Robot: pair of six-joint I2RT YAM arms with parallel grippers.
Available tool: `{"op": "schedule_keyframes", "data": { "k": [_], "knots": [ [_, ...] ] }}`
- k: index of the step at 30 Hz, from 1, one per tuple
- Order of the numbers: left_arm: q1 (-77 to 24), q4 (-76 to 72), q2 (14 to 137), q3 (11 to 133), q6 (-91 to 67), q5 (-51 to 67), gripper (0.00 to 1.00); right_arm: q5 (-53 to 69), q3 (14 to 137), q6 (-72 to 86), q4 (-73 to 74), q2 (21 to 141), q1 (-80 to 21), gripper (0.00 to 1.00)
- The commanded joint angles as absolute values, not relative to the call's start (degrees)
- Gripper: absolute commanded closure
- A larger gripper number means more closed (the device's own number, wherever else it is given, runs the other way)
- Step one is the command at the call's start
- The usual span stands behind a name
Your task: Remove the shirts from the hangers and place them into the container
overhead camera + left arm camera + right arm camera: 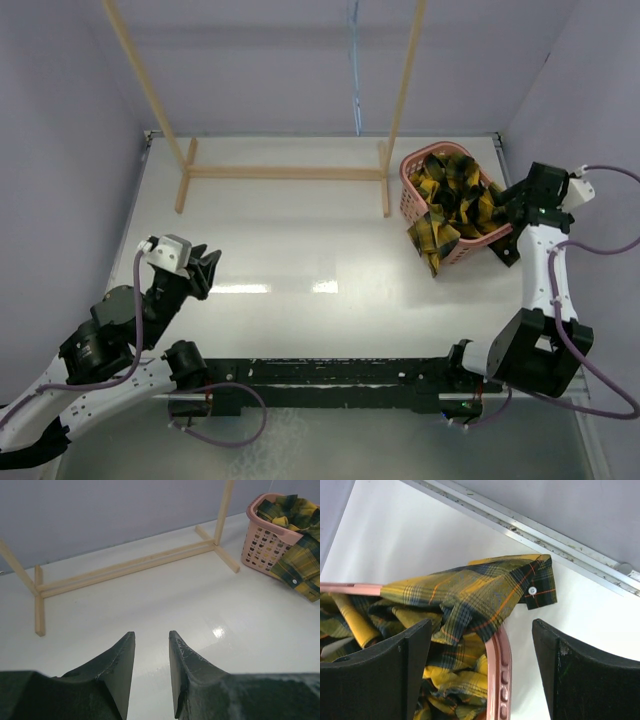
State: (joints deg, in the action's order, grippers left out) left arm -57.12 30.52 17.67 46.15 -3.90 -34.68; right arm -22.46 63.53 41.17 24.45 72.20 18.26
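Note:
The yellow-and-black plaid shirt [455, 205] lies crumpled in the salmon-pink basket [408, 190] at the table's back right. One part of it hangs over the basket's near rim. My right gripper [503, 207] hovers at the basket's right side. In the right wrist view it [481, 625] is open, its jaws either side of the pink rim [501, 672], gripping nothing. A sleeve cuff [540, 587] with a white button drapes over that rim. The thin light-blue hanger [354, 60] hangs bare from the wooden rack. My left gripper [205, 270] [151, 640] stands open and empty at the near left.
The pale wooden rack [285, 172] stands along the table's back, its feet on the white surface and its posts rising out of view. In the left wrist view the rack [125, 567] and basket [260, 542] sit far ahead. A metal rail [555, 542] edges the table behind the basket.

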Motion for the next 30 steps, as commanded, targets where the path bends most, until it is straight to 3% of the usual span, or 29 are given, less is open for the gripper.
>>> {"op": "schedule_keyframes", "data": {
  "k": [1, 6, 15, 18, 21, 30],
  "knots": [
    [-57.0, 28.4, 17.5, 46.2, -4.2, -33.8, 0.63, -20.0, 63.1, 46.2, 18.6, 73.9, 20.7, 0.18],
    [-56.9, 28.4, 17.8, 46.2, -4.1, -33.5, 0.62, -15.5, 62.4, 48.9, 14.6, 75.6, 22.6, 0.29],
    [-57.0, 28.4, 17.6, 46.1, -3.8, -34.2, 0.62, -15.9, 60.7, 48.0, 6.5, 75.4, 23.1, 0.64],
    [-57.0, 28.4, 17.7, 46.1, -3.7, -34.3, 0.62, -13.8, 59.8, 48.4, 3.8, 75.0, 23.3, 0.71],
    [-56.9, 28.5, 18.0, 46.1, -3.6, -34.5, 0.62, -11.4, 56.7, 48.5, -1.8, 73.1, 23.2, 0.96],
    [-56.9, 28.3, 18.7, 46.0, -3.4, -34.2, 0.62, -8.1, 60.0, 38.5, -8.2, 63.9, 19.1, 0.98]
  ]
}}
